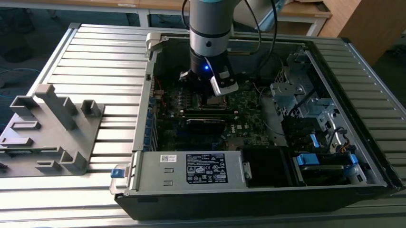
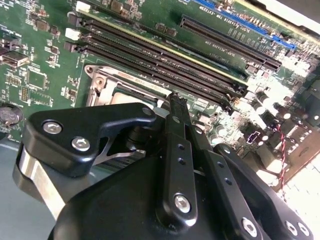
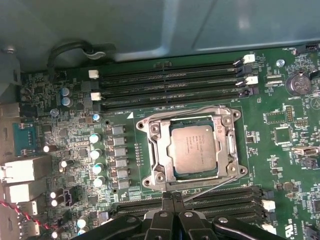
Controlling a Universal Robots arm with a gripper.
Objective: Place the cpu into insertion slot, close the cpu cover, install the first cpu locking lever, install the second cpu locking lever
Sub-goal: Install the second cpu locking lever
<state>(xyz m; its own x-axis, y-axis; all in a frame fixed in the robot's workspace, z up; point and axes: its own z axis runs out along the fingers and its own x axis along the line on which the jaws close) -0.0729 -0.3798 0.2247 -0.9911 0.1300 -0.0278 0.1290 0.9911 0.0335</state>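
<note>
1. My claw [image 3: 172, 200] hung low inside the computer case [image 1: 266, 190], fingers pressed together, gripping nothing I could see.
2. The cpu [image 3: 192, 148] sat in the insertion slot [image 3: 162, 172] just beyond the fingertips.
3. The cpu cover [image 3: 226, 131] lay down flat around it.
4. A thin locking lever [image 3: 212, 186] ran just beside the fingertips.

Looks like a robotics lab or assembly test cell: ribbed aluminium counter [image 1: 95, 52], open PC case [image 1: 254, 190] with bare motherboard [image 3: 280, 135], grey fixture [image 1: 51, 128], wooden desks [image 1: 298, 12] behind, robot arm [image 1: 210, 28] over the case.
</note>
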